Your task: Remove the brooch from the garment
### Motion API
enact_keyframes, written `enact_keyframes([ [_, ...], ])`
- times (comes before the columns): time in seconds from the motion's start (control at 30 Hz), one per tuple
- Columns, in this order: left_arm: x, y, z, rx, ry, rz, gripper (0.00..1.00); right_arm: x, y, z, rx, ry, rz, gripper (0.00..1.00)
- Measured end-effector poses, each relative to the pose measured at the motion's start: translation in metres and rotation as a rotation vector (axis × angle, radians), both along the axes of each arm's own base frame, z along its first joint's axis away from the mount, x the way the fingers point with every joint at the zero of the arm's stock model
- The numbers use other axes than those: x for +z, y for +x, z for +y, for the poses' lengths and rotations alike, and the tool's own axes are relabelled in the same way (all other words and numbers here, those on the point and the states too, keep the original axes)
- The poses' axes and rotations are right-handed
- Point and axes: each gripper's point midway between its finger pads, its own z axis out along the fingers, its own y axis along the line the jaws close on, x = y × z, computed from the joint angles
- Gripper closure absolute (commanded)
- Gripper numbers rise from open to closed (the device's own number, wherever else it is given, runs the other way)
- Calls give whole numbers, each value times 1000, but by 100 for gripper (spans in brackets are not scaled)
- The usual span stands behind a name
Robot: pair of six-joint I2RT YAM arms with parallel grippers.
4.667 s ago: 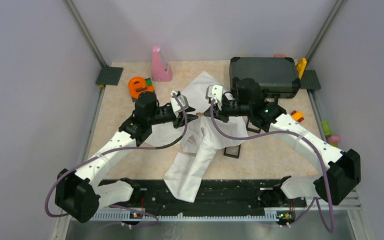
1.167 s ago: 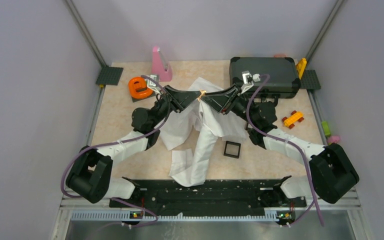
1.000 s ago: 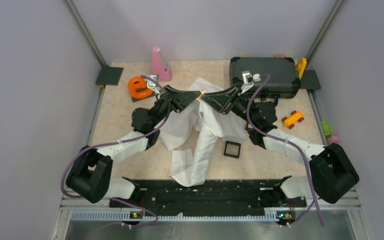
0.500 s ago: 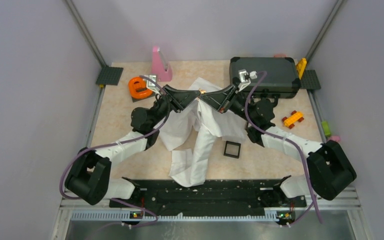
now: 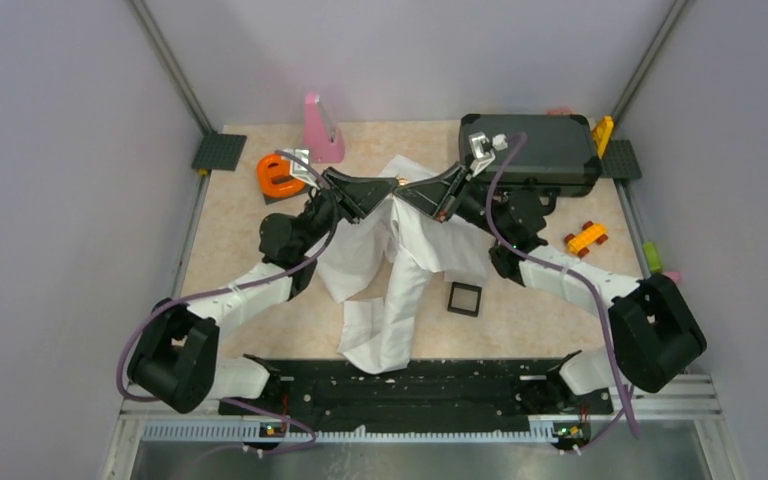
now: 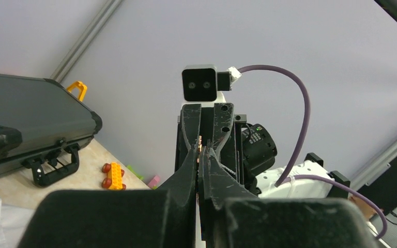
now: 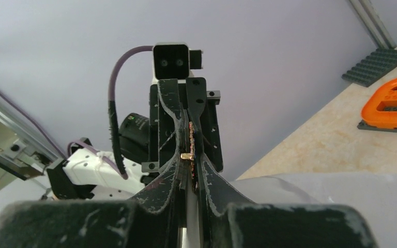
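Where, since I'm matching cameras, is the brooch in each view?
Top external: brooch upper centre, above the garment.
Left wrist: brooch at centre, a gold sliver.
Right wrist: brooch at centre.
Shared landmark: left gripper and right gripper meeting tip to tip on it.

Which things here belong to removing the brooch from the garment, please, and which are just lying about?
In the job: brooch, white garment, left gripper, right gripper.

Lying about: black case, orange-yellow toy car, black square tray, orange toy piece, pink object, studded baseplate.
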Motion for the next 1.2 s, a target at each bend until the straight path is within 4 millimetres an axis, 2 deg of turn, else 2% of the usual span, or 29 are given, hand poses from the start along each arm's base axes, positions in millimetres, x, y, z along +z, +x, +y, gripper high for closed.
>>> enact_keyframes([
  [0.13,2,6,4,46,26,11,100,2,5,6,12,-73,-36,87],
  [0.3,-2,0,5,74,90,22,100,-2,-1,6,16,-149,-105,48],
  [0.33,-2,-2,4,72,100,19,100,-6,-3,5,11,-165,-120,42],
  [0.4,-3,-7,1,66,114,13,100,-17,-8,2,5,-202,-145,37],
  [0.57,-6,-9,-1,68,131,8,100,-44,-21,-8,-11,-271,-177,35],
  [0.73,-6,-9,-1,67,129,6,100,-57,-31,-22,-44,-306,-222,36],
  [0.9,-4,-9,-2,58,120,-9,100,-57,-32,-24,-55,-313,-245,36],
  [1.0,-5,-9,-4,47,116,-10,100,-53,-27,-26,-82,-295,-227,46],
  [1.2,-3,-12,-3,27,59,-25,100,-22,-17,-35,-172,-146,-203,57],
])
